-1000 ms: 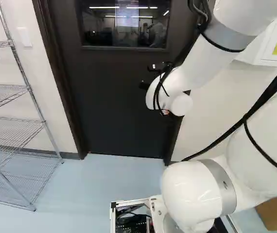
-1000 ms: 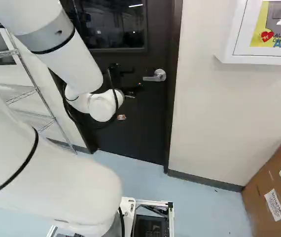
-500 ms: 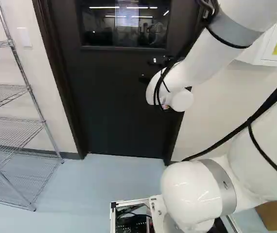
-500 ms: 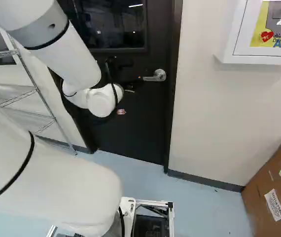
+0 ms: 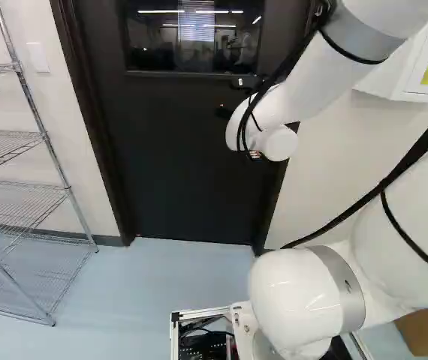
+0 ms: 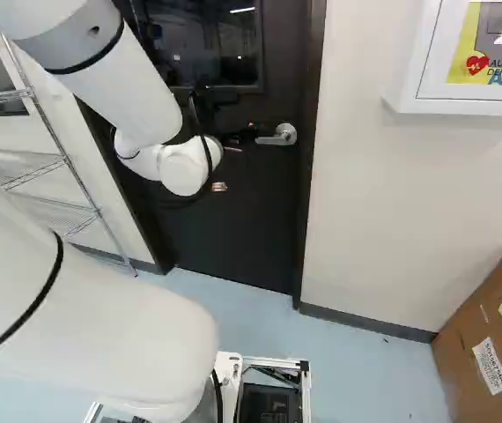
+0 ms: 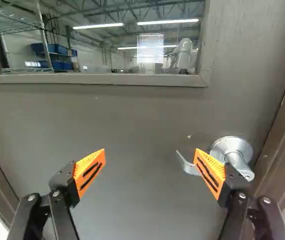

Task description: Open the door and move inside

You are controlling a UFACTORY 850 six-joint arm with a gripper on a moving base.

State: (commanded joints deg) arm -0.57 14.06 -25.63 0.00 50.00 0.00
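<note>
My gripper (image 7: 150, 159) is spread wide, nothing between its orange pads (image 7: 88, 172), their faces slotted and ribbed. The handle (image 7: 186, 165), a smooth silvery metal lever on a round plate (image 7: 225, 143), lies ahead and to my right, partly hidden by the right finger; contact cannot be judged. Its long axis runs nearly level, the free end toward the door's middle. The next move probably calls for a shift right, so that the pads straddle or press the lever; closing here might miss it. The door (image 7: 132, 115) is flat, dark, shut in its frame (image 7: 282, 145), with a glazed window (image 7: 112, 47) above. Opening and entry remain.
</note>
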